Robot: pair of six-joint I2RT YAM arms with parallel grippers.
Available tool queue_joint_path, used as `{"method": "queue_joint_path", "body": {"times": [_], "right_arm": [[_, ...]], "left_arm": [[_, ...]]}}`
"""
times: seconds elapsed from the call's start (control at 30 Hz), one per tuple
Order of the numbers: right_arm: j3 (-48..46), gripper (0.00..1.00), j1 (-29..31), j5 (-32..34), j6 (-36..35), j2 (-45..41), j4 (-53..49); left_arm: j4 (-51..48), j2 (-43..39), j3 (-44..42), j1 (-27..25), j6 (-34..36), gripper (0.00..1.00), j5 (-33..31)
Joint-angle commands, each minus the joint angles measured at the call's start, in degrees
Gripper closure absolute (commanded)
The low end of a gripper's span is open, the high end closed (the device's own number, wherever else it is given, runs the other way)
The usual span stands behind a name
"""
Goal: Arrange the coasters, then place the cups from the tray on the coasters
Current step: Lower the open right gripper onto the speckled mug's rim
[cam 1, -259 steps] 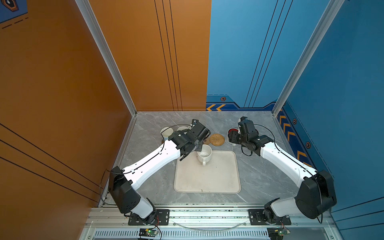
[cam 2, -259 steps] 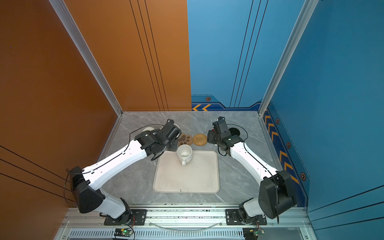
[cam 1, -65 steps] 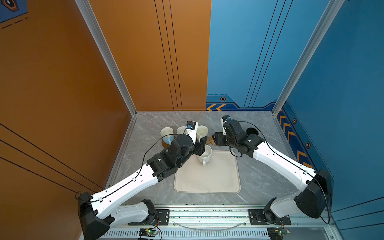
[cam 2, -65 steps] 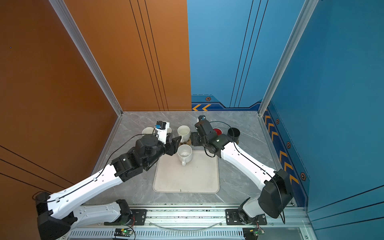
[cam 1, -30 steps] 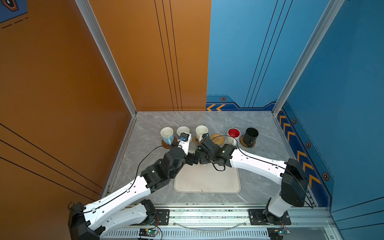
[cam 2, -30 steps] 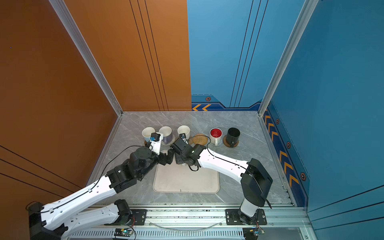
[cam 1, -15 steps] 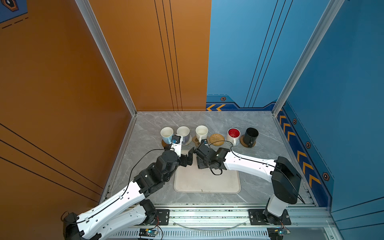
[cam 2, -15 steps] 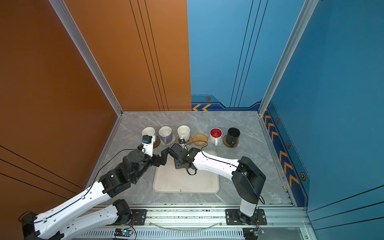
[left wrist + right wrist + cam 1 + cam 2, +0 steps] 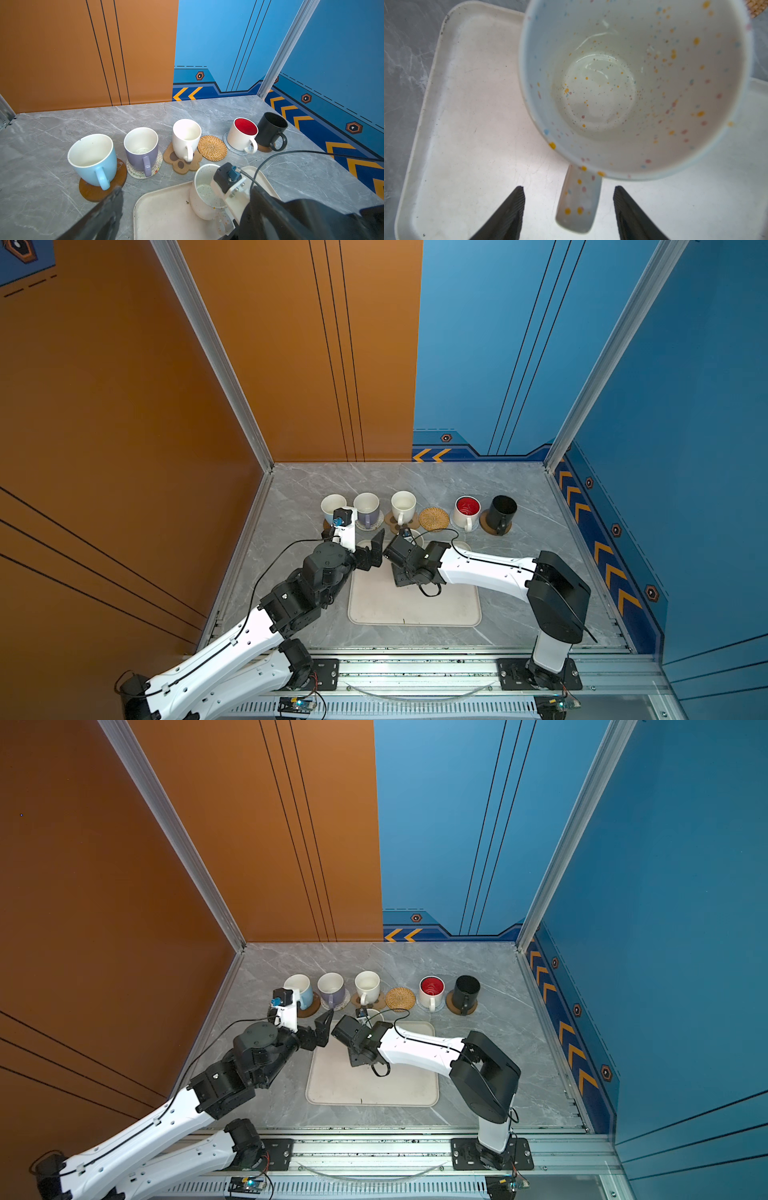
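The speckled cup (image 9: 633, 83) stands upright on the tray (image 9: 467, 124), near its far edge. The right gripper (image 9: 568, 188) hangs over it, released. Its jaws flank the handle (image 9: 577, 203), one on each side, and bare tray shows between each jaw and the handle.

The left gripper (image 9: 187, 190) is spread wide and grasps nothing. It sits at the tray's far left corner, close to the right wrist.

In both top views the right wrist covers most of the cup, leaving only a piece of rim (image 9: 375, 1013) in sight. Only the right wrist view shows the gap between jaws and handle. The left wrist view shows the cup's side wall.

Behind the tray, the rattan coaster (image 9: 212, 147) lies between the white cup (image 9: 186, 137) and the red-lined cup (image 9: 243, 135).
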Motion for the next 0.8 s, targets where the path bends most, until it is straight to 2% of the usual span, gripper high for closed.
{"method": "queue_joint_path", "body": {"times": [0.0, 0.47, 0.77], "right_arm": [[-0.23, 0.34, -1.06, 0.44, 0.43, 0.64, 0.46], [1.44, 0.40, -2.80, -0.23, -0.38, 2.94, 1.41], [1.80, 0.51, -3.19, -0.40, -0.38, 3.73, 1.61]], "left_arm": [[-0.52, -1.02, -0.25, 0.66, -0.71, 0.05, -1.36], [-2.45, -2.81, -0.22, 1.71, -1.84, 0.04, -0.93], [-2.20, -3.14, -0.20, 3.02, -3.17, 0.04, 0.65]]}}
